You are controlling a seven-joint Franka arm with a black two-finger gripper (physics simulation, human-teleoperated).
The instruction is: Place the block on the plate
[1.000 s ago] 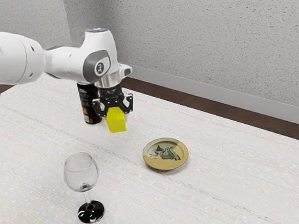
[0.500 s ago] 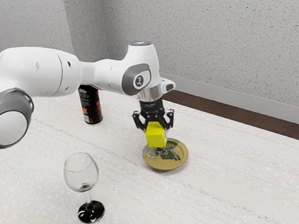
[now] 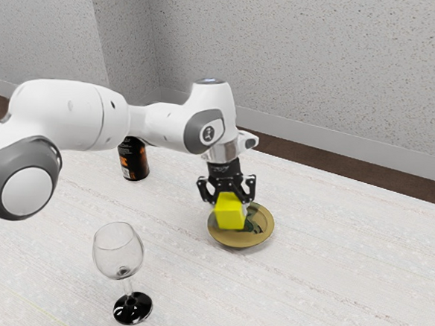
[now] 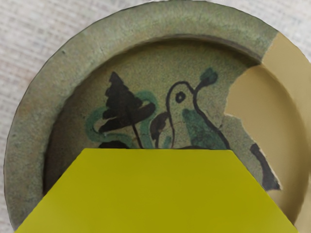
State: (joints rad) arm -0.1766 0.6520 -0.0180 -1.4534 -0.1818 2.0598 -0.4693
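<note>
Fingers (image 3: 251, 187) holding the yellow block (image 3: 230, 212) over the plate (image 3: 262, 234) (a bird painted on it). Wine glass (image 3: 123, 264) upright on bench (image 3: 344, 276), well apart.

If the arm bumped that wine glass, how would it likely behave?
The wine glass would probably tip easily, since its wide bowl sits high on a thin stem. Its clear, thin-looking bowl suggests it could break. Once down, it might roll, as bowl and black base look round.
</note>
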